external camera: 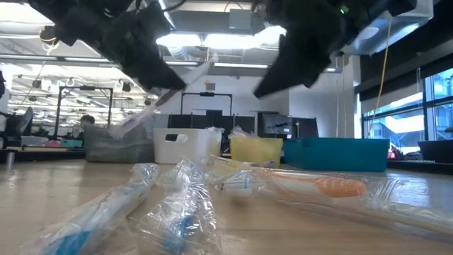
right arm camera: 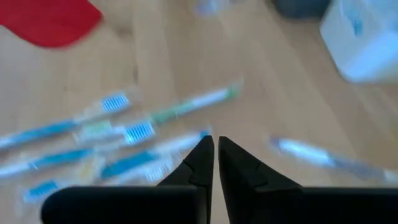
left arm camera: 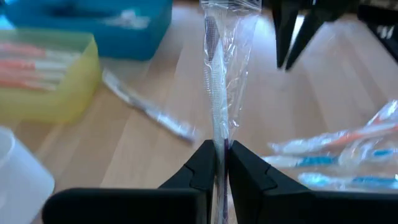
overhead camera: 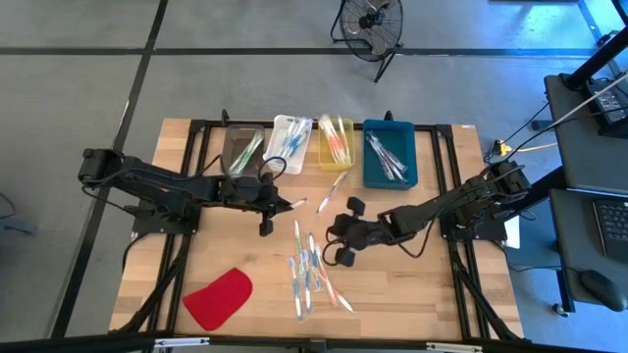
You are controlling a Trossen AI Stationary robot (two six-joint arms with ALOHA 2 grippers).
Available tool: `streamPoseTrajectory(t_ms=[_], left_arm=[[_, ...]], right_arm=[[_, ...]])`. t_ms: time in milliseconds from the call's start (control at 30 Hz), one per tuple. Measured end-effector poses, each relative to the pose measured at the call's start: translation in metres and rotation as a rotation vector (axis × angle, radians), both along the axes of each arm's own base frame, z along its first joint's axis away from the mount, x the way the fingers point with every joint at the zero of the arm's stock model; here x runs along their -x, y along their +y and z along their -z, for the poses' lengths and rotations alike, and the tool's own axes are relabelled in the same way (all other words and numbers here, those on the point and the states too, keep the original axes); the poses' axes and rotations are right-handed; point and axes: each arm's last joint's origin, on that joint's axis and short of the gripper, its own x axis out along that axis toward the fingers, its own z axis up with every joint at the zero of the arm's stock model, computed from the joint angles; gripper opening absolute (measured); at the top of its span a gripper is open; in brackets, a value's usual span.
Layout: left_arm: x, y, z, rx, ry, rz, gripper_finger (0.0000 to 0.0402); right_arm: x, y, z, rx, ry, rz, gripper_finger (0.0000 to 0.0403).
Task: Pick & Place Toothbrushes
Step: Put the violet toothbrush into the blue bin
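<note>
The left gripper (left arm camera: 221,165) hung above the wooden tabletop (overhead camera: 392,294), its fingers clamped on a wrapped toothbrush (left arm camera: 217,74) that stuck out ahead of it in clear plastic. The right gripper (right arm camera: 215,155) hovered near the middle of the tabletop, over a loose pile of toothbrushes (overhead camera: 309,275), its two fingers drawn almost together with only a thin slit between them and nothing held. The pile lay toward the front edge, its wrapped brushes showing blue, green and orange parts. Another single toothbrush (overhead camera: 333,190) lay by itself between the pile and the bins. Four bins stood in a row along the far side: a grey bin (overhead camera: 242,150), a white bin (overhead camera: 288,143), a yellow bin (overhead camera: 336,144) and a blue bin (overhead camera: 390,153), each already holding brushes. A flat red piece (overhead camera: 218,298) rested near the front left corner, apart from the pile. A fan (overhead camera: 370,24) stood on the floor beyond the tabletop.
</note>
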Motion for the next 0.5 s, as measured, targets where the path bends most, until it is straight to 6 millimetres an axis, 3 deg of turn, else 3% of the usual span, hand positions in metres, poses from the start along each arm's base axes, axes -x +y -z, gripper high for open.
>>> streamPoseTrajectory(t_ms=[267,500], left_arm=[[-0.006,-0.007,-0.014,-0.050,-0.153,0.038,0.0026],[-0.008,-0.012,-0.021,-0.068,-0.230,0.065,0.0026]], right_arm=[[-0.013,0.002,-0.017,0.094,-0.187,-0.066,0.0044],[-0.019,-0.006,-0.026,0.183,-0.281,0.001,0.0103]])
